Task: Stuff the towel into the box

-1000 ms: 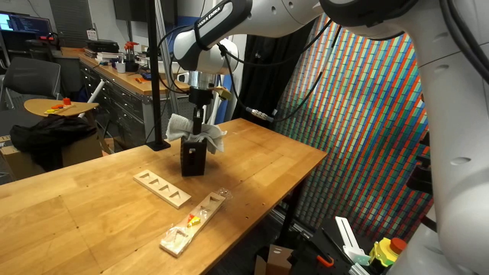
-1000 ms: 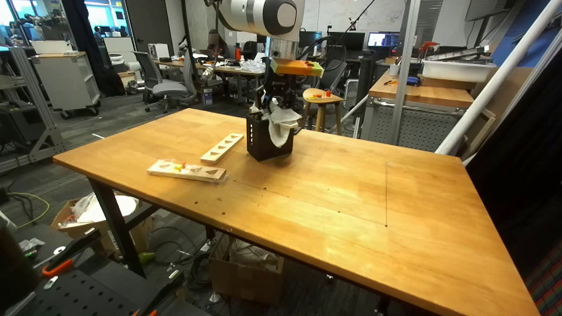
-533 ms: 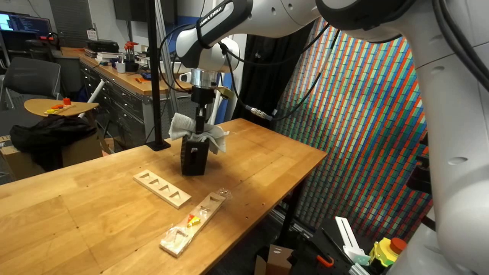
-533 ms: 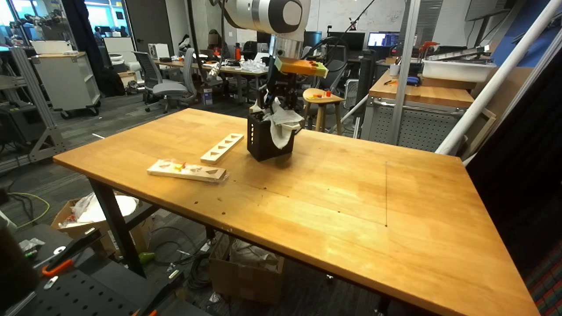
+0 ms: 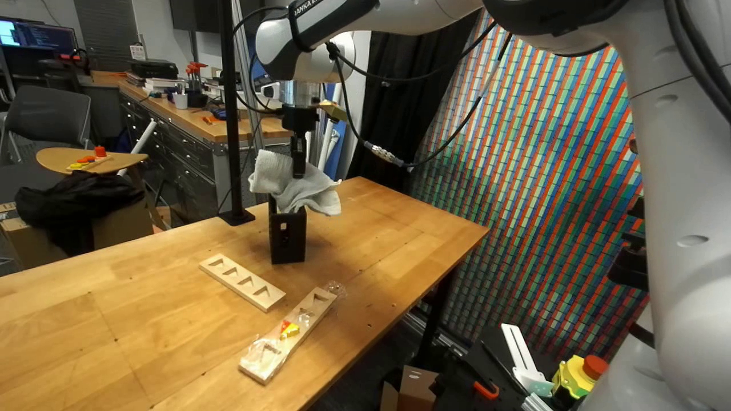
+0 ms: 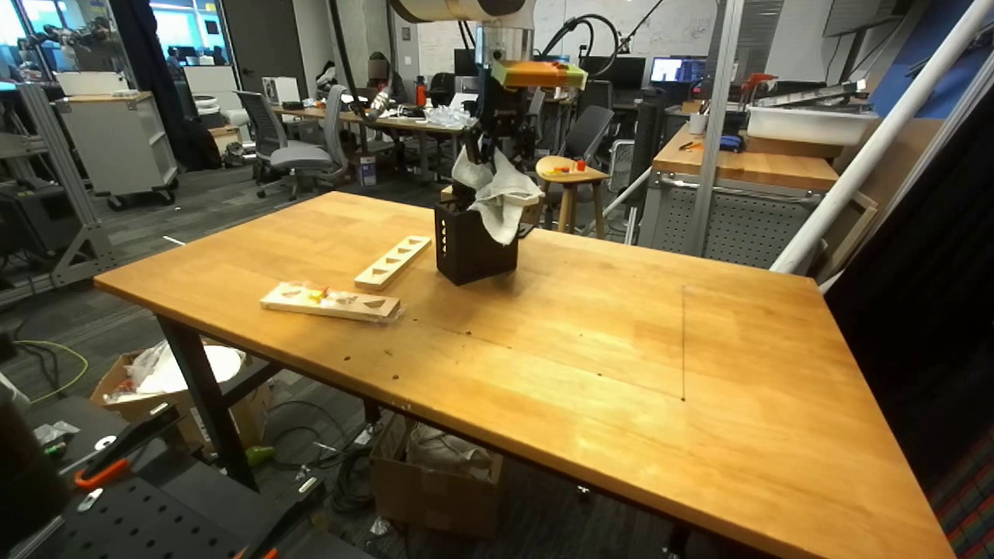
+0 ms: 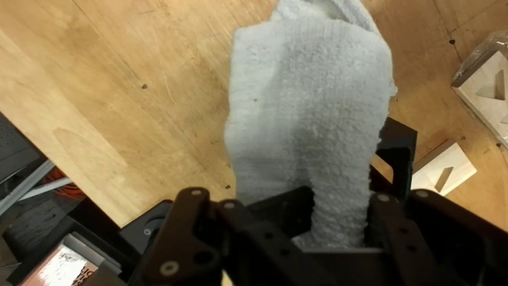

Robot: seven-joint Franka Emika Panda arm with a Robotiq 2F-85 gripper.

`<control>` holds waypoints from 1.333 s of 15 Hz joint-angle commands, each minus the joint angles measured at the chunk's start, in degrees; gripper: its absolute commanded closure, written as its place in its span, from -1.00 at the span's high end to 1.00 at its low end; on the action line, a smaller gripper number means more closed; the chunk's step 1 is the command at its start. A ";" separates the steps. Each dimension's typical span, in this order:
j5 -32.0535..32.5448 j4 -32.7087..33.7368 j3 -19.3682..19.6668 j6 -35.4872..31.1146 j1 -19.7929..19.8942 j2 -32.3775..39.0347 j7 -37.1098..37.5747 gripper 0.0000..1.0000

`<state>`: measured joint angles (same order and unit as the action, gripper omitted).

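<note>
In both exterior views the black box (image 5: 287, 238) stands upright on the table. Right above it my gripper (image 5: 298, 170) points down, with the white towel (image 5: 308, 191) bunched around its fingertips. The towel spreads out on both sides of the fingers, and one corner of the towel (image 6: 501, 221) hangs over the box (image 6: 466, 252). From the wrist view, a fold of the towel (image 7: 313, 99) runs in between the two fingers of the gripper (image 7: 341, 214), which are shut on it. Part of the box (image 7: 401, 137) peeks out on the right. The box's inside is hidden.
Two flat pale wooden strips with triangular holes lie near the box: a bare strip (image 5: 243, 281) and a plastic-wrapped strip (image 5: 288, 335) with red and yellow bits. A black post (image 5: 231, 142) rises at the table's edge.
My gripper has gone up from the box's rim, and the towel has lifted with it. The box leaned a little half a second ago and stands straight now.
</note>
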<state>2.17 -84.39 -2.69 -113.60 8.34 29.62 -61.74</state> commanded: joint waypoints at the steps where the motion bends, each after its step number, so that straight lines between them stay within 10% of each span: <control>1: 1.90 1.12 0.90 1.46 -0.89 -1.74 0.36 -0.95; 20: -0.61 1.49 -0.12 2.88 -4.42 1.57 7.60 -0.96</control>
<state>0.92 -84.29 -2.65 -111.61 4.89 30.15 -57.22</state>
